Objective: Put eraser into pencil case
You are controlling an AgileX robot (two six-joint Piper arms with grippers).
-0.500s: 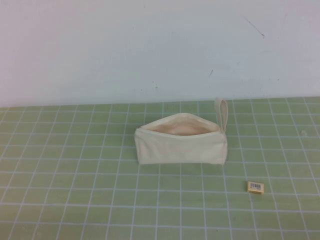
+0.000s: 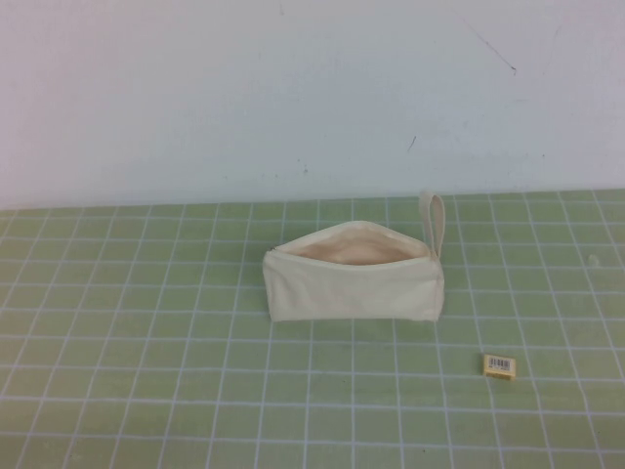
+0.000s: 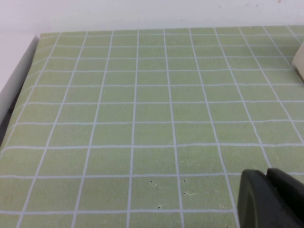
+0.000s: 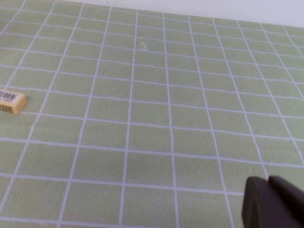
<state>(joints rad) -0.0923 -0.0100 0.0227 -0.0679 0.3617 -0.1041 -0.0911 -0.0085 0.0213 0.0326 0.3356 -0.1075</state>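
Observation:
The cream pencil case [image 2: 352,281] stands upright in the middle of the green grid mat, its zip open and peach lining showing, its loop strap [image 2: 433,223] at the right end. The tiny tan-yellow eraser [image 2: 499,364] with a barcode label lies on the mat in front of and to the right of the case; it also shows in the right wrist view [image 4: 11,100]. Neither arm shows in the high view. My left gripper [image 3: 268,176] is shut and empty above bare mat. My right gripper [image 4: 269,183] is shut and empty, well apart from the eraser.
The green grid mat [image 2: 146,371] covers the table up to a white wall [image 2: 293,88] at the back. A corner of the pencil case [image 3: 299,59] shows at the edge of the left wrist view. The mat's left edge [image 3: 19,90] shows there too.

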